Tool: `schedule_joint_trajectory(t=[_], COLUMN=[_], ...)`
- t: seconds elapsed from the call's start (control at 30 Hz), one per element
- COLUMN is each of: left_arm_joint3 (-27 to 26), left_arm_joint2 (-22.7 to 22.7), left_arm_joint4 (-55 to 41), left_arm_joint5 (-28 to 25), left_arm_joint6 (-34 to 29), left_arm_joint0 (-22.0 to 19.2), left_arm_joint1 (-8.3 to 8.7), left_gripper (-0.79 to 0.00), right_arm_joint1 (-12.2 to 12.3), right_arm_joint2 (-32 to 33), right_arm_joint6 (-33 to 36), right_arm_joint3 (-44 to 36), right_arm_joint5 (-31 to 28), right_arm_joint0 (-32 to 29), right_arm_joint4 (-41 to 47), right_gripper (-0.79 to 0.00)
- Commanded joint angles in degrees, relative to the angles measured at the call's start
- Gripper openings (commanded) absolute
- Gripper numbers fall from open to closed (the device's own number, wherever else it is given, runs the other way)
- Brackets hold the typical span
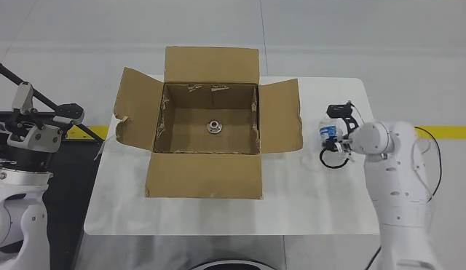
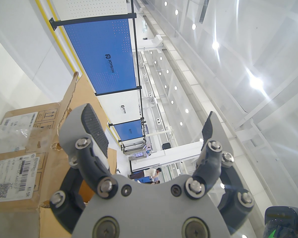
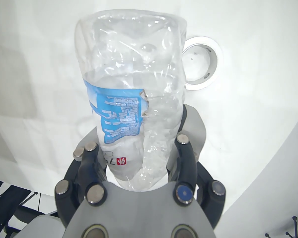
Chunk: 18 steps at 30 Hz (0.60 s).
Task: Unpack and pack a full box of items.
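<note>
Top view: the box (image 1: 211, 121) stands open mid-table; right of it, the right gripper (image 1: 333, 137) holds the bottle (image 1: 328, 132) over the table (image 1: 306, 204).

Left wrist view: the left gripper (image 2: 154, 127) gapes wide, empty.

Right wrist view: the jaws clamp the bottle's narrow end. It looks thin, crumpled and light, and likely buckles under pressure, so the stiffer neck end seems the best hold.
</note>
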Motion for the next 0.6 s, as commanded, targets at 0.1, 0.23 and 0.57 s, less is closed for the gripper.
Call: schedule_joint_trajectory(t=[0.1,0.23,0.57], left_arm_joint3=[0.0,0.0,0.0], left_arm_joint2=[0.0,0.0,0.0], left_arm_joint4=[0.0,0.0,0.0], left_arm_joint5=[0.0,0.0,0.0], left_arm_joint6=[0.0,0.0,0.0], left_arm_joint0=[0.0,0.0,0.0], left_arm_joint1=[0.0,0.0,0.0], left_gripper=[0.0,0.0,0.0], right_arm_joint1=[0.6,1.0,0.4], right_arm_joint2=[1.7,2.2,-6.8], right_arm_joint6=[0.9,-0.2,-8.4], right_arm_joint3=[-11.2,-22.9,-37.7], right_arm_joint5=[0.7,1.9,2.8], right_arm_joint0=[-3.2,-5.8,-3.2], right_arm_joint4=[-0.4,-1.2,-1.2], right_gripper=[-0.785,-0.785,-0.785])
